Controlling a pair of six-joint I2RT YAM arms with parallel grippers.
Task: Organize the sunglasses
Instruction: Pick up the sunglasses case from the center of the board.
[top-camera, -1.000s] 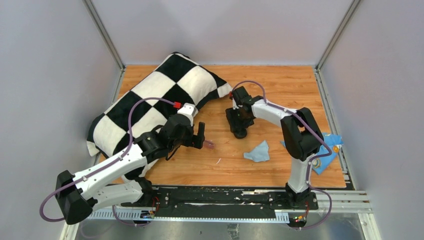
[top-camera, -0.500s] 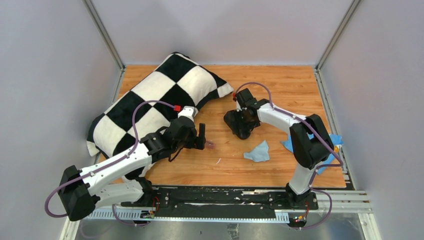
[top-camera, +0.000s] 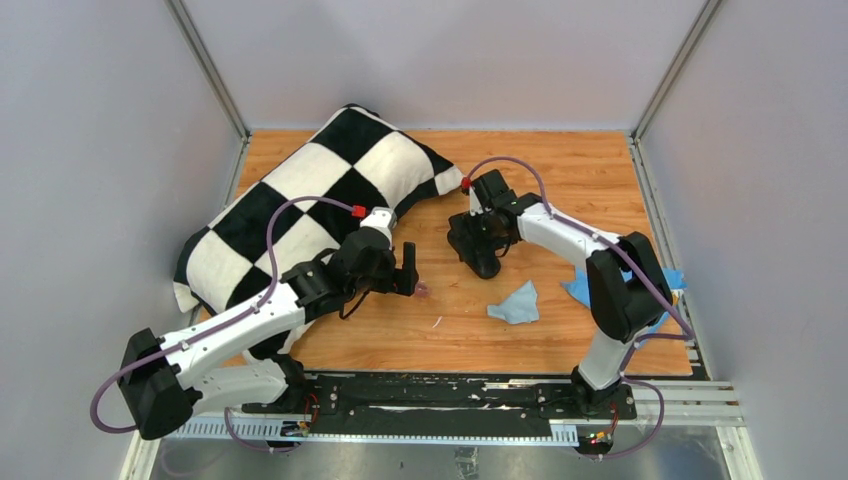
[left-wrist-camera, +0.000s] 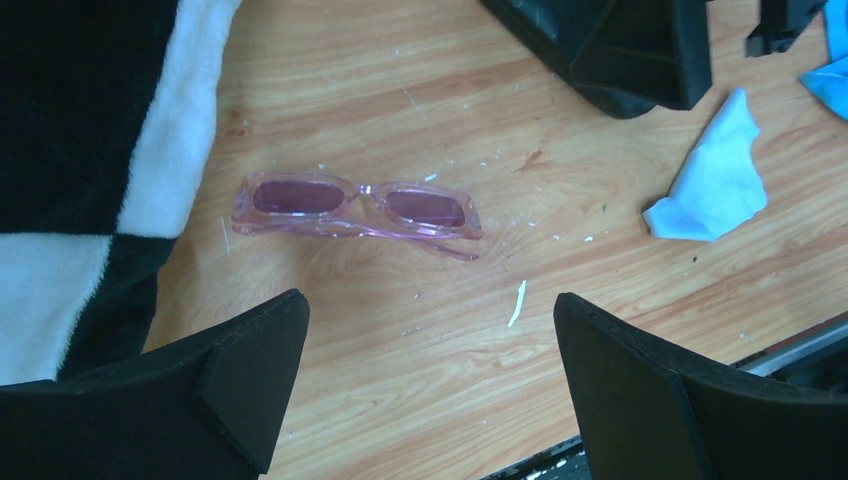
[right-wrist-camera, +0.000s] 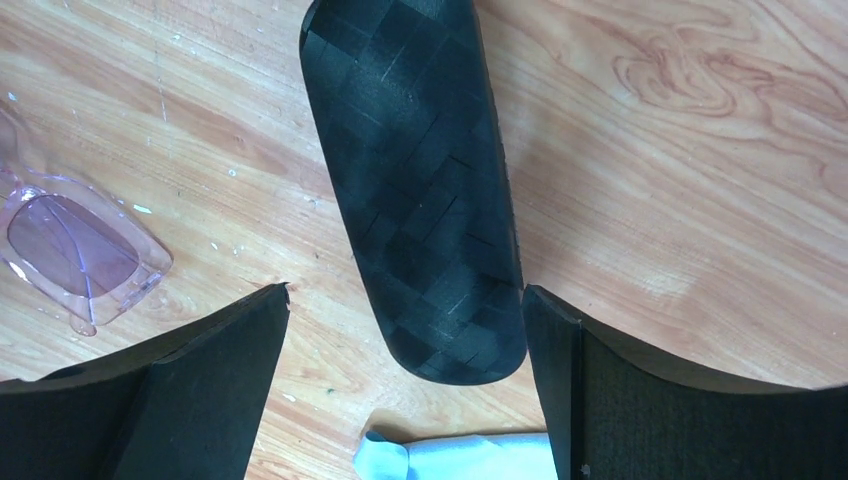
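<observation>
L gripper (left-wrist-camera: 425, 310): jaws wide apart, hovering over light wood tabletop (left-wrist-camera: 420, 400). Slim folded sunglasses (left-wrist-camera: 357, 208), translucent pink-purple frame + lenses, flat on the wood just ahead of the fingertips, apart from both, nearer the finger beside the black-and-white checked plush pillow (left-wrist-camera: 90, 100). R gripper (right-wrist-camera: 405, 295): jaws likewise spread wide, not clamped. Rounded end of dark oval woven-texture glasses case (right-wrist-camera: 415, 200) btw them, close against one finger, well clear of the other; contact can't be told. Crumpled light blue cloth (right-wrist-camera: 450, 455) deeper btw the fingers, just past the case end.
</observation>
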